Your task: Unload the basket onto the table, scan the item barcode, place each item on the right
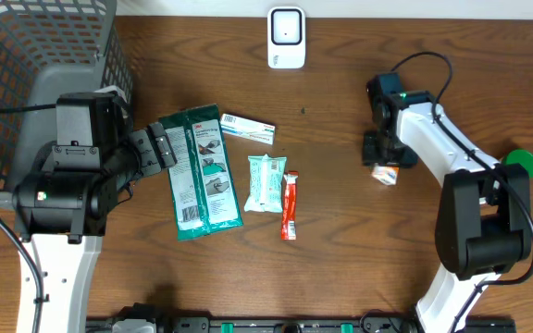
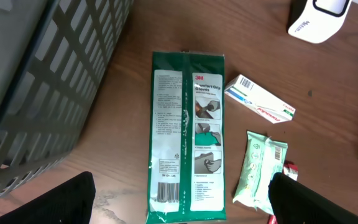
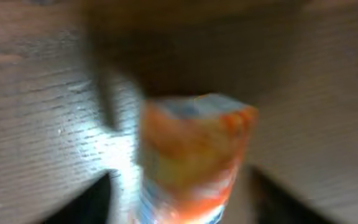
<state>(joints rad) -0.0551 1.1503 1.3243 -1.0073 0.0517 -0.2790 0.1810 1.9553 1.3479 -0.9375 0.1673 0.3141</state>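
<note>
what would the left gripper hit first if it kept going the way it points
Probably the green 3M package, lying flat right ahead of the left gripper; its height above it is unclear.

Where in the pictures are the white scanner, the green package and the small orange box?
white scanner (image 1: 286, 37), overhead view, middle of its front face.
green package (image 1: 197, 171), overhead view, centre of its printed side.
small orange box (image 1: 385, 174), overhead view, middle of its visible top.
</note>
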